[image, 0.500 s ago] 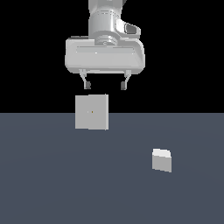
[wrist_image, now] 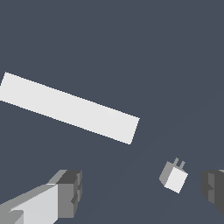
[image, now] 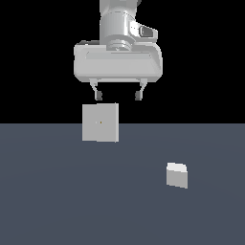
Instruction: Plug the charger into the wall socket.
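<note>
Toward the exterior view's left, the wall socket (image: 100, 123) is standing upright on the dark grey worktop (image: 57, 201), its flat square face turned toward the camera with a tiny yellowish dot at its centre; in the wrist view the same panel (wrist_image: 70, 107) is showing only as a long, thin pale bar running slantwise across the frame, seen edge-on from above. Just above the socket's upper edge and a little toward the exterior view's right, the hand (image: 118, 93) is hanging in the air with its two dark fingertips (image: 99, 94) spread wide and nothing between them; the wrist view is showing one pad (wrist_image: 70, 192) and the other at the opposite border, the gap between them empty. Further toward the exterior view's right, and nearer the camera, the charger (image: 177, 175) is sitting on the worktop, well apart from both socket and hand. In the wrist view the charger (wrist_image: 174, 177) is lying as a small boxy block with two short prongs sticking out of one end, pointing roughly toward the socket's side of the frame.
</note>
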Action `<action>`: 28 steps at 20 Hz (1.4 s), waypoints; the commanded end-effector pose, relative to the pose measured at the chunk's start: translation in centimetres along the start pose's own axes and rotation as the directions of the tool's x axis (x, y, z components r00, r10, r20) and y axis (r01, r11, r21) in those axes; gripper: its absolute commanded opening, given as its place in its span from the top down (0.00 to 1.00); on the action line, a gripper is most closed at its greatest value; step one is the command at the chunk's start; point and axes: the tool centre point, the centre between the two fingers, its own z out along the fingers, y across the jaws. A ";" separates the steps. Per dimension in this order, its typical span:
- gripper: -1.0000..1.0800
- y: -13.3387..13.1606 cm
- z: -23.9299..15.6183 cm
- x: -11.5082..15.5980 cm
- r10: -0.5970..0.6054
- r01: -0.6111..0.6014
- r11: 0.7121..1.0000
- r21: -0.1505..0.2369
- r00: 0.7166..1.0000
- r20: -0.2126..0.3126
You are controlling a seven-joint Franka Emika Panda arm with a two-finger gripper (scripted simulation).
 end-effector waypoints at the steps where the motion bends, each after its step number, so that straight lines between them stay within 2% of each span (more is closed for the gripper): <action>1: 0.04 0.5 0.4 -0.3 0.020 -0.020 1.000 -0.002 1.000 -0.009; 11: 0.04 4.1 3.5 -2.8 0.162 -0.163 0.987 -0.007 0.984 -0.075; 20: 0.04 7.5 7.1 -5.7 0.313 -0.317 0.948 -0.002 0.938 -0.148; 28: 0.04 9.3 9.2 -7.4 0.394 -0.401 0.916 0.005 0.900 -0.188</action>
